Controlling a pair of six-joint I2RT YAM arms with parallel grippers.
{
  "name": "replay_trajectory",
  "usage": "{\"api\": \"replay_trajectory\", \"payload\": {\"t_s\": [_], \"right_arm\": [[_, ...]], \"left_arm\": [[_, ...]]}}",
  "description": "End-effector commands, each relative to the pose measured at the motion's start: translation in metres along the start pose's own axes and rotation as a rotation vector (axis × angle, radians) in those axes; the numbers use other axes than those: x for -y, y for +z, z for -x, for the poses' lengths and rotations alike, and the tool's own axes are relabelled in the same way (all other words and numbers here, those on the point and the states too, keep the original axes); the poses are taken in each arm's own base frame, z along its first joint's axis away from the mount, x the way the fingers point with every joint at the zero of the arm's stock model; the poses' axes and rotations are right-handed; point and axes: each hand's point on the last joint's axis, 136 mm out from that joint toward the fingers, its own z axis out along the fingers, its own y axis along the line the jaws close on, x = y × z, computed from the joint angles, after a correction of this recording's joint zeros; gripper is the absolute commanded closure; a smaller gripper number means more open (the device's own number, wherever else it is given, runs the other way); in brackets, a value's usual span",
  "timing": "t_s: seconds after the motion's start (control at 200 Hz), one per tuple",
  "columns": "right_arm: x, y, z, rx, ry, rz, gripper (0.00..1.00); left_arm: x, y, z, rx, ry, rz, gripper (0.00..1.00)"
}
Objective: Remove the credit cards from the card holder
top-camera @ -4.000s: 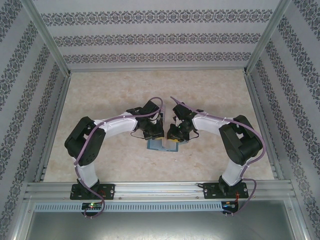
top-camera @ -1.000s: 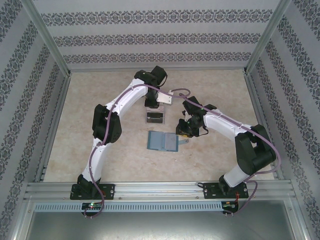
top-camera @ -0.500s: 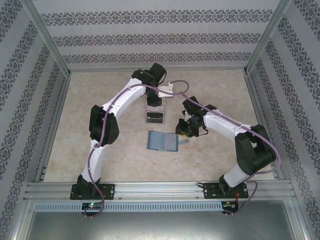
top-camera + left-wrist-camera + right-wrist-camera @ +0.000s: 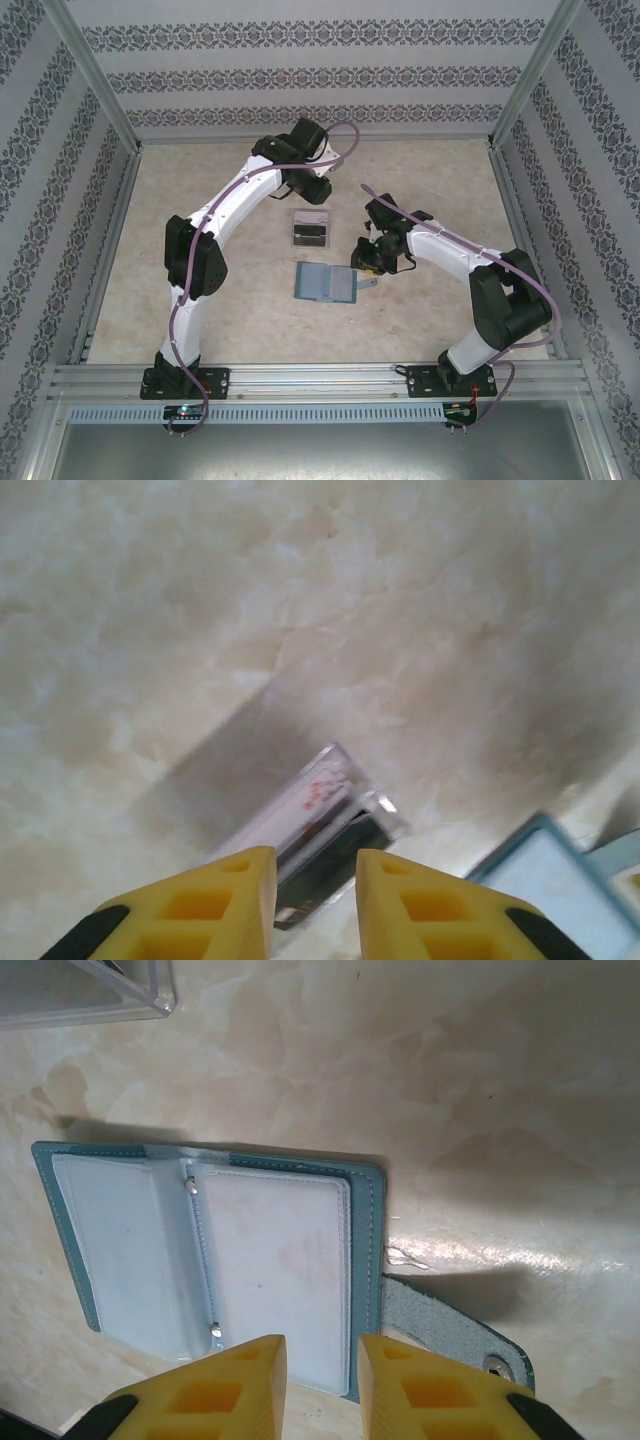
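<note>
Arms: two, both mine, reaching over the counter (image 4: 430, 180).
Left tool (image 4: 315, 855): one; my fingers stand a narrow gap apart with nothing between them, above the far part of the counter, over the tray's far end.
Right tool (image 4: 322, 1340): one; the same narrow gap, nothing gripped, poised at the right edge of the card holder (image 4: 326, 283).
Card holder: one, lying open and flat at mid-counter with its clear sleeves up; one strap tab (image 4: 450, 1330) juts out on the right.
Clear tray (image 4: 294, 230): one, just beyond the holder and apart from it.
Credit cards (image 4: 311, 236): inside the tray, grey with a dark band; I cannot tell the count.
</note>
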Motion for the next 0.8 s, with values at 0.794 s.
{"api": "replay_trajectory", "payload": {"t_s": [0.794], "right_arm": [[0.012,-0.02,0.004,0.047,0.033,0.014,0.73]], "left_arm": [[0.133,0.037,-0.083,-0.149,-0.621,-0.343,0.78]]}}
